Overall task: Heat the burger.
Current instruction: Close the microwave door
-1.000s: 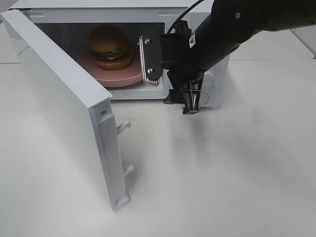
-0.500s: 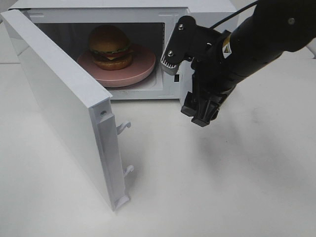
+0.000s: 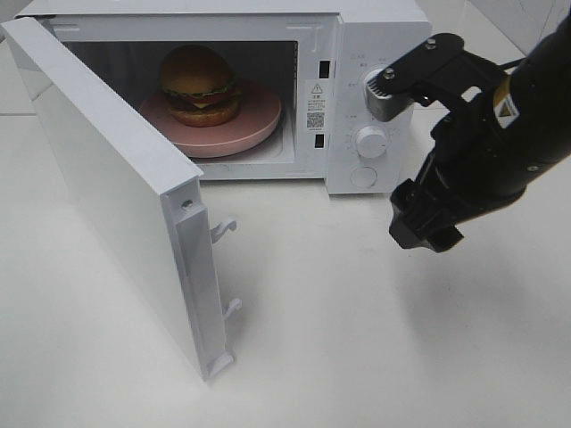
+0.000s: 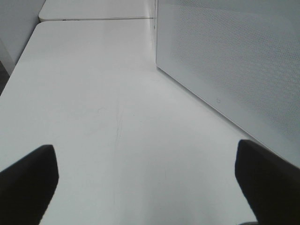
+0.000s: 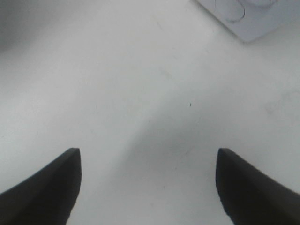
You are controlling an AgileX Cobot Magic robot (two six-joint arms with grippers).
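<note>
While the burger (image 3: 198, 82) is sitting in the open microwave (image 3: 375, 36), the right tool (image 5: 146, 157) is hovering nearby, spread apart. The left tool (image 4: 146, 180) is seemingly gaping too.

Bright, even overhead light; white table (image 3: 375, 357) near blown out, little texture. Soft grey shadow under the right arm (image 3: 482, 152). Dimmer inside the microwave (image 3: 375, 27) cavity, mild sheen on the burger (image 3: 198, 71) bun. Dark fingertips (image 5: 42, 187) blurred at wrist-view edges. Dot mesh on the microwave door (image 4: 234, 70) legible.
</note>
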